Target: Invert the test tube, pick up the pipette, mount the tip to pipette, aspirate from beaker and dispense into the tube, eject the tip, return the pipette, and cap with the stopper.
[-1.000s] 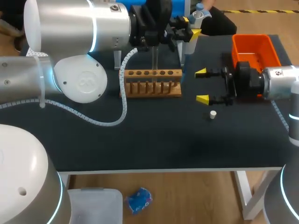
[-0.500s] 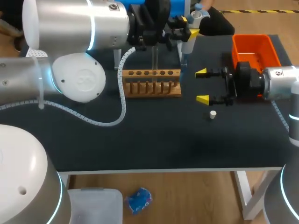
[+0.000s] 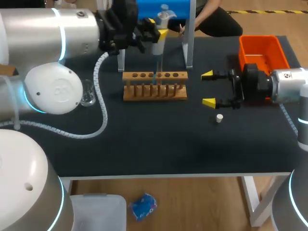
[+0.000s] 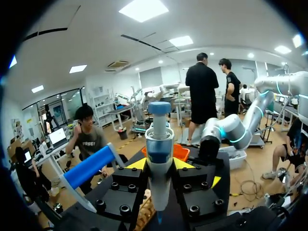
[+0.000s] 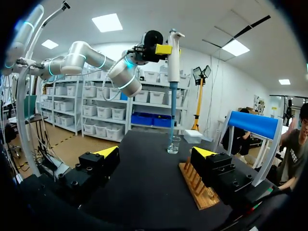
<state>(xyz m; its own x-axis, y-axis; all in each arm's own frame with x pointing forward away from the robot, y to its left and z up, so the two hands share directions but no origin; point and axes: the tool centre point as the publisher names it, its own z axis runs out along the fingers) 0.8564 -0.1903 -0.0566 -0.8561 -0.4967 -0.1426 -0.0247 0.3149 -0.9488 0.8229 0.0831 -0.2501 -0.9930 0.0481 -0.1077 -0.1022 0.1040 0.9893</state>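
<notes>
My left gripper (image 3: 153,30) is shut on the white and blue pipette (image 3: 159,38), held upright over the wooden tube rack (image 3: 155,85). The pipette's blue tip (image 3: 155,71) points down at a middle hole of the rack, where a clear tube stands; whether the tip is inside it I cannot tell. In the left wrist view the pipette (image 4: 159,154) stands between both fingers of the left gripper (image 4: 159,166). The glass beaker (image 3: 87,96) sits left of the rack. My right gripper (image 3: 208,88) is open beside the rack's right end, with the small white stopper (image 3: 219,118) just in front of it.
An orange bin (image 3: 262,45) stands at the back right, behind my right arm. The blue pipette stand (image 3: 175,8) rises behind the rack on two grey legs. In the right wrist view, the rack (image 5: 199,185) lies by one finger and the beaker (image 5: 173,144) ahead.
My left arm has carried the pipette leftward from near the stand's right leg to above the rack, uncovering the beaker. The right arm has not moved.
</notes>
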